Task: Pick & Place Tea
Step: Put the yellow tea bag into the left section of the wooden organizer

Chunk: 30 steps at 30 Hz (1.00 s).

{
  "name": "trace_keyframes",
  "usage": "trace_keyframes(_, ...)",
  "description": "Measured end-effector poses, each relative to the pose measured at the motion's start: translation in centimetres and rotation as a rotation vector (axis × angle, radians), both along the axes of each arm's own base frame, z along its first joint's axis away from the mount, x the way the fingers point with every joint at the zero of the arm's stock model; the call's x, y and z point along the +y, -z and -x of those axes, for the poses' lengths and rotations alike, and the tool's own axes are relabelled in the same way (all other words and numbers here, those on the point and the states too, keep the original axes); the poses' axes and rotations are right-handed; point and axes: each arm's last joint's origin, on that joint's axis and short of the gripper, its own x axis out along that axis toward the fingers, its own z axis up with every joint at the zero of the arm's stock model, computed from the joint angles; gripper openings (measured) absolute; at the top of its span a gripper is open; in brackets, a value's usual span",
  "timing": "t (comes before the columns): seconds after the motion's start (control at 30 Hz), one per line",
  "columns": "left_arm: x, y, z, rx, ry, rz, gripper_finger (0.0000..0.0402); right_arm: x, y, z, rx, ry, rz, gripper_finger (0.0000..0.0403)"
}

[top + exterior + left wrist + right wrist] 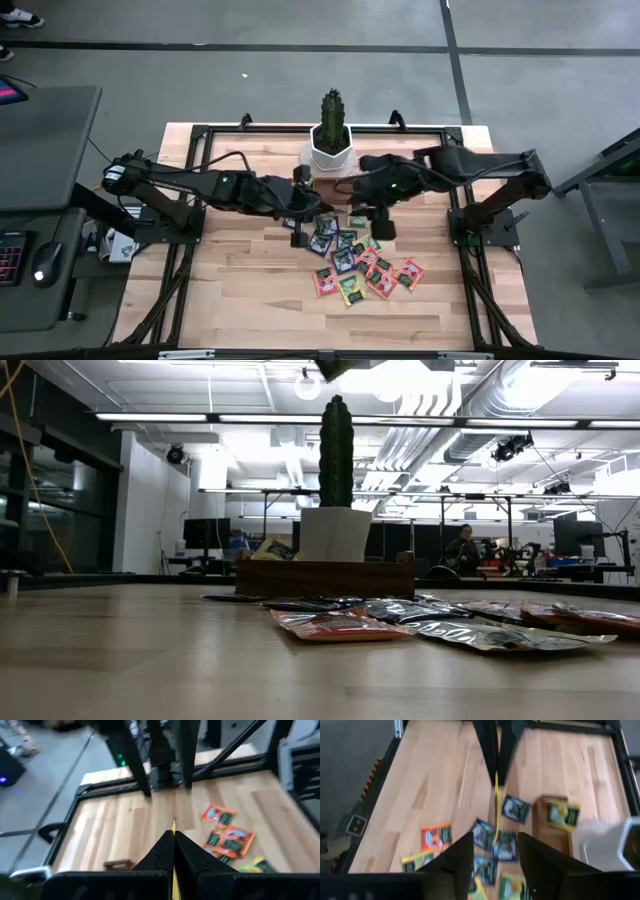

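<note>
Tea sachets: small flat squares in yellow-green, dark blue and orange-red, lying loose and partly overlapping on the wood table, near its middle, in front of the wooden tray. One yellow sachet hangs edge-on, pinched in the left gripper above the pile. Another yellow-green one sits in the tray.

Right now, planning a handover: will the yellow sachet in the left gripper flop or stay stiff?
Probably stiff: pinched by the left gripper above the table, the yellow sachet shows as a straight edge-on line. Likely light; so thin, it might slip or twist.
</note>
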Motion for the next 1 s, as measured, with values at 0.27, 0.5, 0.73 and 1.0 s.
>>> trace_keyframes(0.27,0.4,-0.1,0.5,-0.026,-0.100,-0.071,0.0000,-0.6,-2.1,6.2,0.024,0.041,-0.041,0.0195)
trace_keyframes(0.5,0.9,2.1,1.8,-0.033,-0.169,-0.079,0.0000,-1.3,-1.1,11.9,-0.010,0.084,-0.081,0.0197)
trace_keyframes(0.73,2.4,6.8,3.2,-0.218,-0.238,0.017,0.0000,-1.8,2.0,16.0,-0.084,0.120,-0.135,0.0197)
trace_keyframes(1.0,5.9,12.9,5.4,-0.391,-0.346,0.121,0.0000,-1.8,4.8,16.4,-0.141,0.118,-0.155,0.0197)
